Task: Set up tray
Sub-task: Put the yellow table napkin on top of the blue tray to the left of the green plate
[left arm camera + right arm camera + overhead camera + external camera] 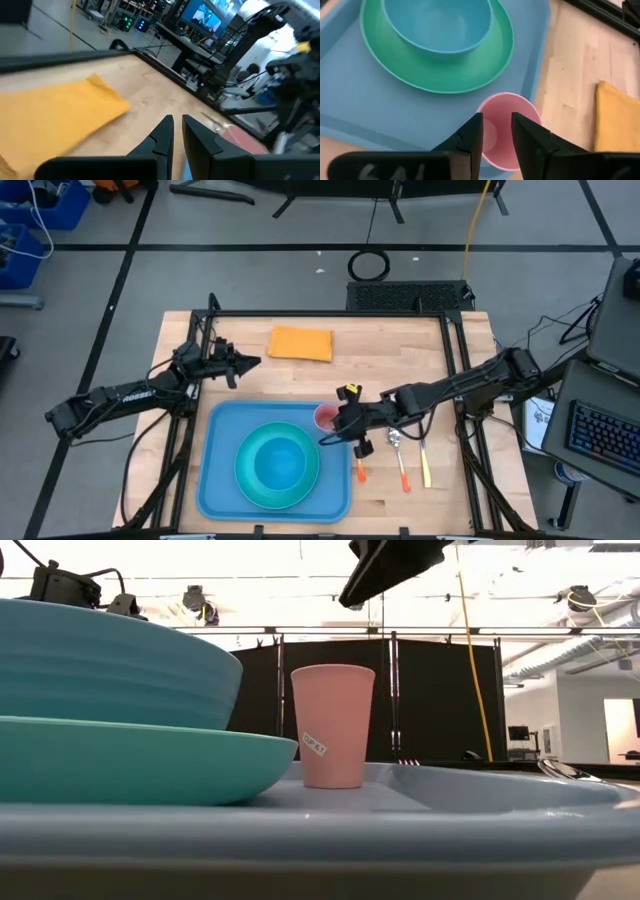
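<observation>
The light-blue tray lies at the table's near middle. On it sits a teal plate with a blue bowl in it. A pink cup stands upright on its base in the tray's far right corner. My right gripper hovers just above the cup with a narrow gap between its fingers. In the low view it is clear of the cup's rim. My left gripper waits shut and level over the table's far left, near a yellow cloth.
Three pieces of cutlery lie on the wood right of the tray: an orange-handled one, an orange-handled spoon and a yellow-handled one. The yellow cloth lies flat at the far middle. Black frame rails run along the table's edges.
</observation>
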`<state>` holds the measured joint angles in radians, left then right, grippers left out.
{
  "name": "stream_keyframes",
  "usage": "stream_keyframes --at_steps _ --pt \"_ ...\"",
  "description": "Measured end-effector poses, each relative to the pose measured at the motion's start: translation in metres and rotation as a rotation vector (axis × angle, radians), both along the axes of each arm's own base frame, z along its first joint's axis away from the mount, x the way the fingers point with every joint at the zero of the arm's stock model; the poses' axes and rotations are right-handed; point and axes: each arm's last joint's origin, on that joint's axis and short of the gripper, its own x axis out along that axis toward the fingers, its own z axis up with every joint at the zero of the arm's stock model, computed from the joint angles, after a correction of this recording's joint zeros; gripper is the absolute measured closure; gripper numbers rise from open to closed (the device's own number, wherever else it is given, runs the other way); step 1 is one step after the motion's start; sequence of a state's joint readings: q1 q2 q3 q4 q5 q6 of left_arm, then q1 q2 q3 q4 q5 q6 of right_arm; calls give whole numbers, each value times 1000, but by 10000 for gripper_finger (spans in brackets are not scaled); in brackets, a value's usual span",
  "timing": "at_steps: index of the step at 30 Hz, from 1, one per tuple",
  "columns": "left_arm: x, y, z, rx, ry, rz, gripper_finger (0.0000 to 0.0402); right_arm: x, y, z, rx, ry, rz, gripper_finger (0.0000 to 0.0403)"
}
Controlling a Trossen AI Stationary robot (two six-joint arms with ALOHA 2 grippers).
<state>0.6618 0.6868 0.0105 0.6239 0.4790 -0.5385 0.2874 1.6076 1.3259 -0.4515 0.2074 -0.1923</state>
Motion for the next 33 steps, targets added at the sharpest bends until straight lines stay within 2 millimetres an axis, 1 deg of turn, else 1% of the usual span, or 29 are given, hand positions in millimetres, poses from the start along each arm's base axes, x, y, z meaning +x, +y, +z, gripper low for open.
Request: stream_keyframes --at_steps 3,5,10,15,19,22,24,30,33 --pt "1 -2 0 -85 -17 -11 360 -6 1 -5 16 -45 -18 319" --pt "2 -2 2 -79 -36 6 360 -13 1 -9 12 -82 -30 323" --pt "2 -1 8 -39 -85 63 360 -32 2 -10 25 -231 -43 334" --pt "1 2 11 -23 -118 169 360 -50 -2 -14 81 -391 -50 341" --pt "-1 6 14 28 -138 323 360 -62 -4 -22 130 -476 -54 344" --pt "-3 9 16 64 -155 428 360 -69 -7 -27 159 -477 -74 344" --pt "-4 9 20 99 -177 453 360 -70 -8 -28 182 -477 -88 344" --pt "-2 9 43 234 -275 420 360 -71 -7 -29 197 -478 -95 344" --pt "3 10 55 279 -246 374 360 -71 -8 -29 181 -477 -86 344"
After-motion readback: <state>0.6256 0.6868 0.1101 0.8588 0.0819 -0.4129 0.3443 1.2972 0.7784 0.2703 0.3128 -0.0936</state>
